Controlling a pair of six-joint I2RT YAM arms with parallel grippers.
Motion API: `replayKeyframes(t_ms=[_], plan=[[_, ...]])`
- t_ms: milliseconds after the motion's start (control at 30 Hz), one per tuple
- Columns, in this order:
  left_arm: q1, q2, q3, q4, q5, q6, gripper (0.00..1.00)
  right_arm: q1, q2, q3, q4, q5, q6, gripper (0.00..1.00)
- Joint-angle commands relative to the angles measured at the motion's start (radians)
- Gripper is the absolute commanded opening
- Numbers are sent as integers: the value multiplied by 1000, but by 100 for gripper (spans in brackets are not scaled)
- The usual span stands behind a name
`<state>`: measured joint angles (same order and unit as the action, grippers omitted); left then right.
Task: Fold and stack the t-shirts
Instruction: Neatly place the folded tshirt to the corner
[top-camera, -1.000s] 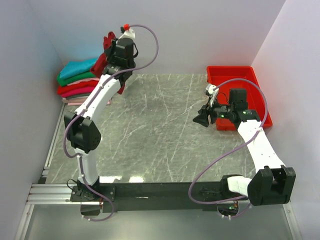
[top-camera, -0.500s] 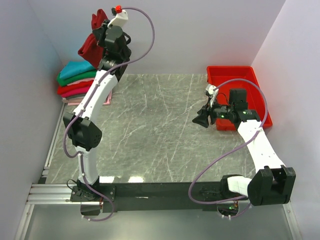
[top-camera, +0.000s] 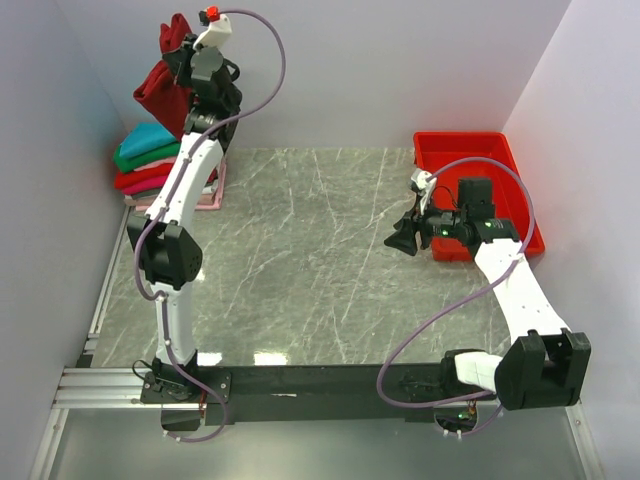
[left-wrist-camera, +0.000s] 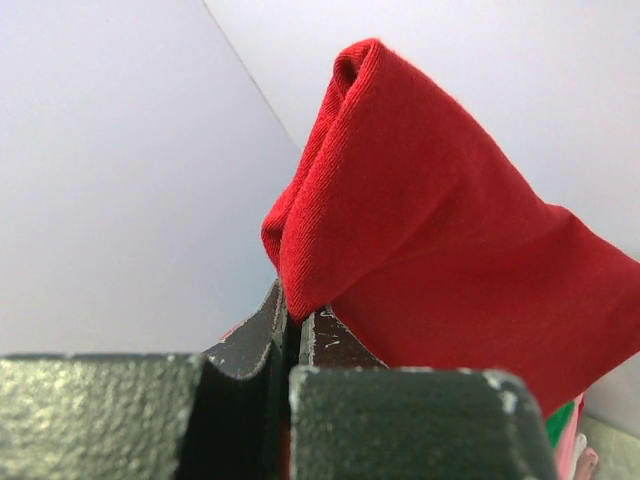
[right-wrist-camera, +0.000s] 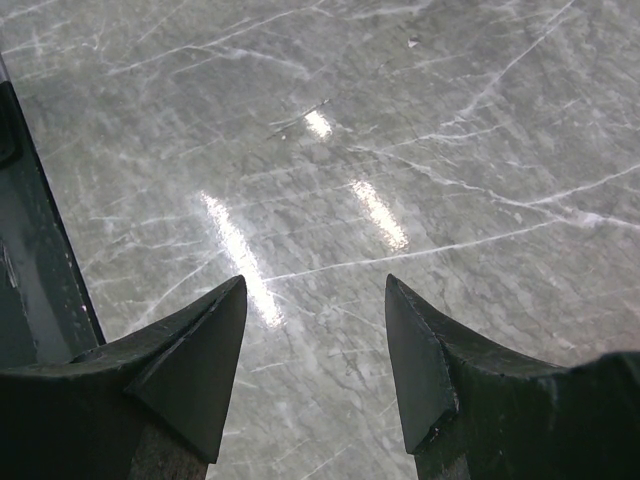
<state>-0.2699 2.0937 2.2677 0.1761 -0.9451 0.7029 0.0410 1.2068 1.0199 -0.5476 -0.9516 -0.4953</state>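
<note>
Left wrist view: the dark red t-shirt (left-wrist-camera: 430, 230) rises from my fingertips to a rounded fold at upper centre, then spreads down to the right edge of the frame.
Where the shirt is: off the table (top-camera: 320, 250), held up in the upper left of the top external frame (top-camera: 158, 88), against the back wall.
Shirt's long axis: from my fingers toward the lower right of the wrist frame, as a doubled-over bundle and not a flat sheet.
Stack: the folded t-shirts (top-camera: 148, 162), teal on top, lie just below the held shirt in the top view, at the table's far left edge (a sliver of green and pink shows in the wrist frame's lower right corner).
Left gripper: my left gripper (left-wrist-camera: 295, 318) has its jaws pressed together on a pinch of the red cloth, and sits at the top left of the overhead frame (top-camera: 185, 60).
Relation that matters: I judge the stack lies down and forward of my left fingers, so the bundle must descend onto the teal top.
Nearer arm: the left one, by far.
Right gripper: my right gripper (right-wrist-camera: 315, 340) has its jaws apart and holds nothing. It hovers over bare table at centre right (top-camera: 403, 237), well apart from the stack.
Red tray: the red tray (top-camera: 500, 150) is at upper right, just behind my right wrist.
</note>
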Motion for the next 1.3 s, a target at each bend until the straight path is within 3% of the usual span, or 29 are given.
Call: replayKeyframes(t_ms=[0,533,1267], plan=[[15,-4,75,109,63,-11,0,-7,10,3,-2,-16,-2,64],[106,98,148,198,150,-71,0,-9,53,6,-5,11,1,64],[294,270,171,160,285,-321,1,-9,111,23,-38,4,-25,64]])
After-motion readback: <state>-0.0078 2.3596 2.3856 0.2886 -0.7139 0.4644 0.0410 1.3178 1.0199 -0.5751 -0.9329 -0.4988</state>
